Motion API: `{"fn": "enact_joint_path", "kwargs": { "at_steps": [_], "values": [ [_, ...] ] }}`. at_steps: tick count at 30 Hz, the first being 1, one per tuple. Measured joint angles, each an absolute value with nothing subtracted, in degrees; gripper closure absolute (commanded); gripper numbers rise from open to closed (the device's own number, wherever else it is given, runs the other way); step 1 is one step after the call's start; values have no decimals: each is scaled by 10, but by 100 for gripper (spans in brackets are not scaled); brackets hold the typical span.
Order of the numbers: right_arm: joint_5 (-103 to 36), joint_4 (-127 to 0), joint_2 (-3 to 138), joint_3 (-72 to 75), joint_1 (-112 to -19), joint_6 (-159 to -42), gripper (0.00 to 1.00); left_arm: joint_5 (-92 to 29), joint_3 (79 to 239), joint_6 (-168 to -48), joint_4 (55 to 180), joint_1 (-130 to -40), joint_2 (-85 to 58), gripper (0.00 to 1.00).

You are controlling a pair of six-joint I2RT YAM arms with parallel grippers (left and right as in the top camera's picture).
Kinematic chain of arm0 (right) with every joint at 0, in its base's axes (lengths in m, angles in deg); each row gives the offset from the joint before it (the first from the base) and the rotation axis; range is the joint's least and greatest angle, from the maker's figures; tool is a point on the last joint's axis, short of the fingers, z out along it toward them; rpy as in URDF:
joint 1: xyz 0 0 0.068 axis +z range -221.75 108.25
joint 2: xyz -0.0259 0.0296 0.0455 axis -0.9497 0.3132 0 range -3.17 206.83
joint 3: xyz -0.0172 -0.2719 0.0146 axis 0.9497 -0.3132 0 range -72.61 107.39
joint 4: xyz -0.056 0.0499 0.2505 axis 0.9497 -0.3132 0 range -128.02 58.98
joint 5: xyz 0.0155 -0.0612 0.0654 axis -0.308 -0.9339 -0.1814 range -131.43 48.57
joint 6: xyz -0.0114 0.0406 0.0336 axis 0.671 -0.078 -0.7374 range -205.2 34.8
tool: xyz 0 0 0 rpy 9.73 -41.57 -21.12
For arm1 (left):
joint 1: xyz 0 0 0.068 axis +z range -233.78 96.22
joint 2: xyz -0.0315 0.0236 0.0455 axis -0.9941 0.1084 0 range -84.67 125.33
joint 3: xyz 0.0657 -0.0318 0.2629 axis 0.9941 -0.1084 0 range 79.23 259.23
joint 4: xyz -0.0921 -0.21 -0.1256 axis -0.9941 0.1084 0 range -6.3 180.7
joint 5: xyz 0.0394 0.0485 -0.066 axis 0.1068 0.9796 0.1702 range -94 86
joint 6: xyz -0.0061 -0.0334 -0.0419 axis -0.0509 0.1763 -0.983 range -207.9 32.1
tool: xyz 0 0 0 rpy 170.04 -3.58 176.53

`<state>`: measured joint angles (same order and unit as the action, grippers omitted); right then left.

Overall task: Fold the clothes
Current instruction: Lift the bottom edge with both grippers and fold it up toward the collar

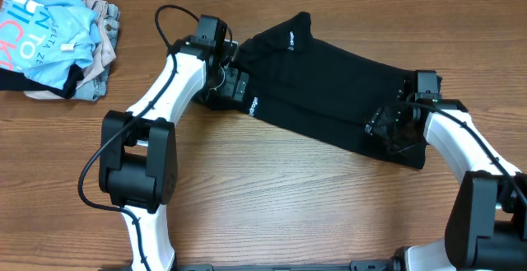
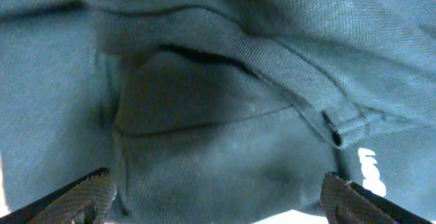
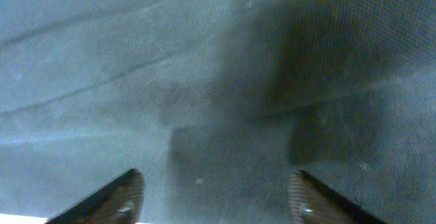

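The black T-shirt lies folded into a long band across the middle of the wooden table, with small white marks near its left end. My left gripper is over the shirt's left end, jaws open with fabric between them; the left wrist view shows the collar seam and a white logo. My right gripper is over the shirt's right end, jaws open above the cloth, as the right wrist view shows.
A pile of other clothes sits at the far left: a light blue printed shirt on top of beige garments. A black cable loops above the left arm. Bare table lies in front of the shirt.
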<state>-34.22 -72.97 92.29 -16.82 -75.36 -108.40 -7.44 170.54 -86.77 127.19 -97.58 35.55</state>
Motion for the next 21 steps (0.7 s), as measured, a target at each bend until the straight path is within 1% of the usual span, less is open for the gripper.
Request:
{"fn": "enact_joint_path", "kwargs": {
  "at_steps": [2, 3, 7, 13, 17, 21],
  "values": [
    [-348, -714, 923, -181, -754, -1086, 41, -76, 1679, -845, 1233, -976, 356, 0],
    [-348, -712, 923, -183, -754, -1085, 42, -76, 1678, -843, 1232, -976, 356, 0],
    [-351, -690, 923, -201, -754, -1088, 42, -76, 1648, -811, 1204, -977, 356, 0],
    [-355, -687, 923, -213, -754, -1090, 42, -65, 1621, -793, 1200, -977, 355, 0],
    [-353, -686, 923, -213, -754, -1091, 42, -47, 1599, -811, 1192, -977, 344, 0],
    [-348, -686, 923, -213, -754, -1092, 42, -26, 1580, -857, 1207, -976, 332, 0]
  ]
}}
